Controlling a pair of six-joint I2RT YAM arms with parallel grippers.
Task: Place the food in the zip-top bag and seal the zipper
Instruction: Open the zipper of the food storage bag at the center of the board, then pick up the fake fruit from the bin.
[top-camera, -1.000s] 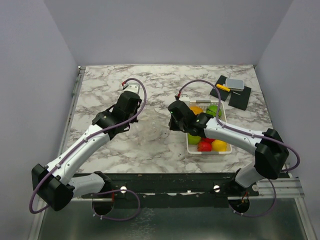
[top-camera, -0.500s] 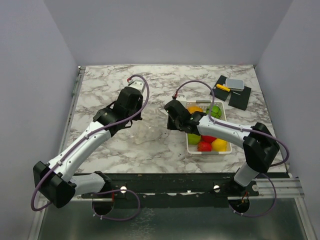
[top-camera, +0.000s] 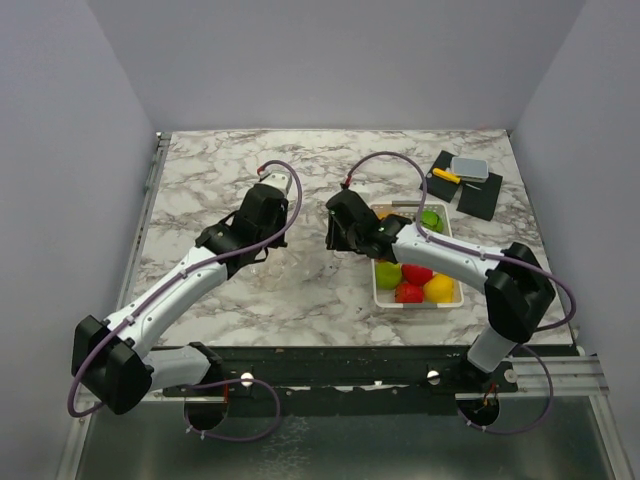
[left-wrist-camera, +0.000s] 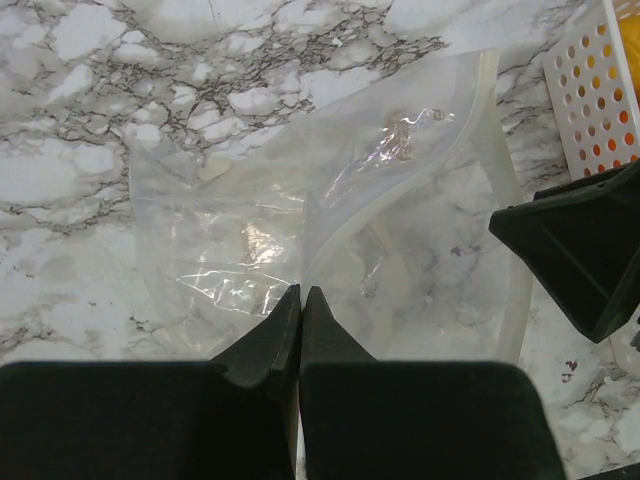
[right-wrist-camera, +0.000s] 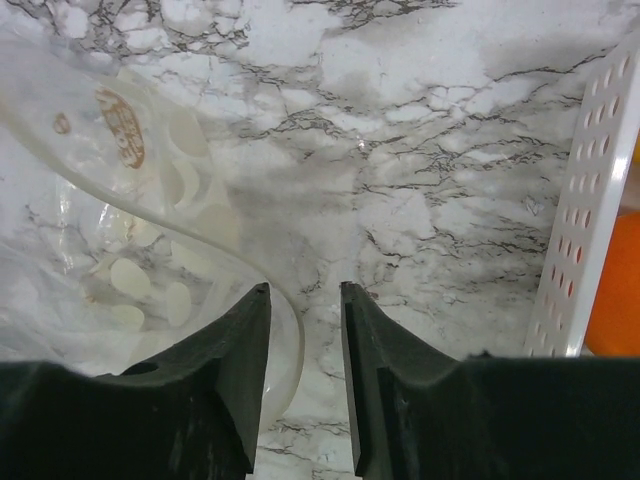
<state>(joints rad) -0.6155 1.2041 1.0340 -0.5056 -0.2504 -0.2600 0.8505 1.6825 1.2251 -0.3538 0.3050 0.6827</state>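
From above, the bag (top-camera: 300, 258) is held up off the table (top-camera: 220, 170) in the gap between the two arms, with the left gripper (top-camera: 268, 248) at its left side and the right gripper (top-camera: 333, 242) at its right. The food (top-camera: 410, 290) sits in the basket (top-camera: 418, 305) just right of the right gripper, so the right arm is clearly the nearer one for fetching it, and each piece would have to travel leftward, past that gripper, to reach the bag. In the left wrist view the left gripper (left-wrist-camera: 301, 300) has its fingers pressed together, apparently pinching the bag's near edge, since a crease runs away from the fingertips. The bag (left-wrist-camera: 250, 220) spreads out ahead of them, and the zipper (left-wrist-camera: 505, 200) runs along the far right side, so the mouth faces the basket and the right gripper's dark finger beside it. In the right wrist view the right gripper (right-wrist-camera: 303, 295) has its fingers apart, with the bag's rim and bare marble between them. The zipper (right-wrist-camera: 215, 225) curves in from the upper left and passes right by the left finger; I cannot tell whether it touches. The bag thus lies left of this gripper, the basket (right-wrist-camera: 590, 200) right.
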